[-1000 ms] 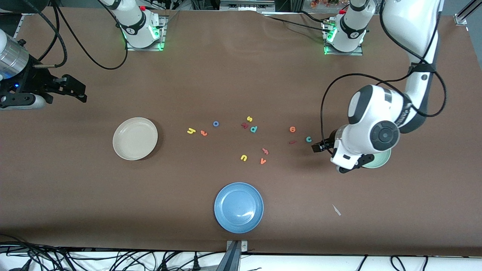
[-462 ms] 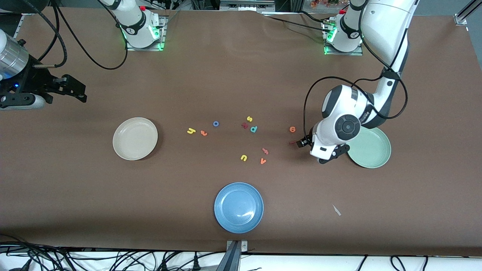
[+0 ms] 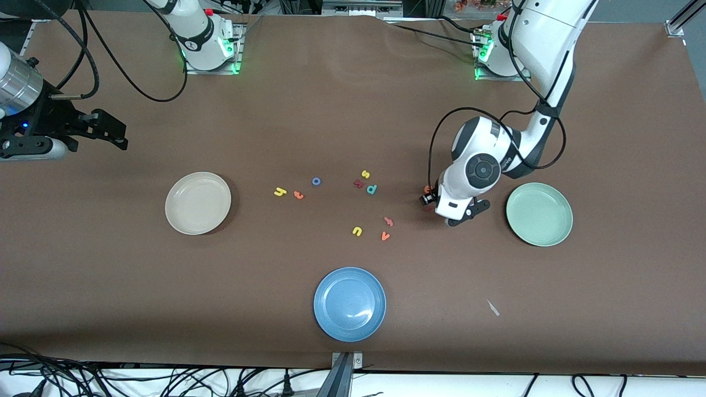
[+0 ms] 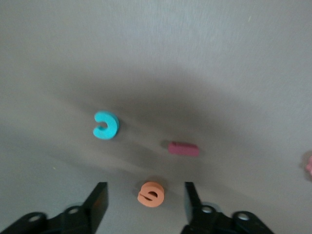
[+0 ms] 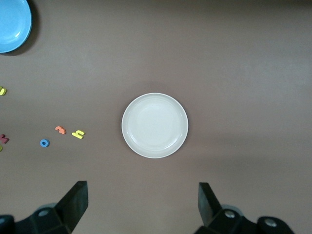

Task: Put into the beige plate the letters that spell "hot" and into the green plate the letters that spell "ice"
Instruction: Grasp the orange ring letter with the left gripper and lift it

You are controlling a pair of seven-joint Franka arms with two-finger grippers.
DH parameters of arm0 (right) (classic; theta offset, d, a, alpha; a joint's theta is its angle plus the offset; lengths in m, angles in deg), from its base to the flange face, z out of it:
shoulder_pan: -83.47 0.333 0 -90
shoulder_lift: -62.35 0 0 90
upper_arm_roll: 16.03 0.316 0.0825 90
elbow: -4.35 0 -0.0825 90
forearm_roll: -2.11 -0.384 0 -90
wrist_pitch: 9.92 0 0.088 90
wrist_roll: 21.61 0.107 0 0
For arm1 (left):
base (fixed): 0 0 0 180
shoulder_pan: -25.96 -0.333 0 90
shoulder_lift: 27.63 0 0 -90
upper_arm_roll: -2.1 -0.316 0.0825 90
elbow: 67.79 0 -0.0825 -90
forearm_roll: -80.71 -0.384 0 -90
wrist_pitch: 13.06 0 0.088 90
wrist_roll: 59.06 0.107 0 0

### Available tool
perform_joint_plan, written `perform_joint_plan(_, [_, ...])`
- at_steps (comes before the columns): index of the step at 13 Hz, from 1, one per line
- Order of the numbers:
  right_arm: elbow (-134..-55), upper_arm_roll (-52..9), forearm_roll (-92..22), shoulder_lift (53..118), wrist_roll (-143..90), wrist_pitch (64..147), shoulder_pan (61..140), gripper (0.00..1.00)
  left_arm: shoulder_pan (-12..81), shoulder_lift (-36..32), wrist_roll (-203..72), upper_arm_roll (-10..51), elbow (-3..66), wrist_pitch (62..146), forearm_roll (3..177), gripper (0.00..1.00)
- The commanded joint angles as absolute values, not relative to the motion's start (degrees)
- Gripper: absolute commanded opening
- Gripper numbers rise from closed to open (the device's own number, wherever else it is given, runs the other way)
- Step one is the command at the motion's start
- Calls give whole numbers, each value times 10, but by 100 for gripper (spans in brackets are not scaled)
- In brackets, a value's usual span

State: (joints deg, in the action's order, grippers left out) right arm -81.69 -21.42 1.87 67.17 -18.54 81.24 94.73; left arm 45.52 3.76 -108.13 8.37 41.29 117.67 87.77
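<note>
The left hand [image 4: 145,207] hangs low over the counter [image 3: 551,309] beside the green plate [image 3: 539,214], fingers apart astride the orange e [image 4: 150,194]; the teal c [image 4: 106,125] and red i [image 4: 184,148] lie nearby. The right hand [image 5: 141,204], open, waits above the beige plate [image 5: 154,125].

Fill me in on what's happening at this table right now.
The left gripper is low over the table beside the green plate, fingers open around the orange e, with the teal c and dark red i lying close by. Nothing is gripped yet, and both the green plate and the beige plate hold no letters. The yellow h, orange t and blue o lie on the table. The right gripper waits open above the beige plate.
</note>
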Motion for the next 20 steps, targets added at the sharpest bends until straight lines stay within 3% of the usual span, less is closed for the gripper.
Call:
perform_joint_plan(1, [-809, -210, 22, 669, -183, 803, 946, 100, 459, 35, -1082, 84, 434, 1190, 895, 64])
perform_joint_plan(12, [-809, -215, 24, 670, -182, 803, 945, 100, 474, 52, -1103, 87, 449, 1228, 906, 50])
perform_joint_plan(13, [-809, -217, 22, 671, -186, 803, 945, 100, 474, 52, -1103, 87, 449, 1228, 906, 47])
perform_joint_plan(17, [-810, -217, 22, 672, -180, 803, 945, 100, 474, 53, -1100, 87, 449, 1227, 906, 18])
perform_joint_plan(20, [-810, -217, 25, 674, -188, 808, 940, 100, 474, 52, -1094, 86, 448, 1223, 906, 4])
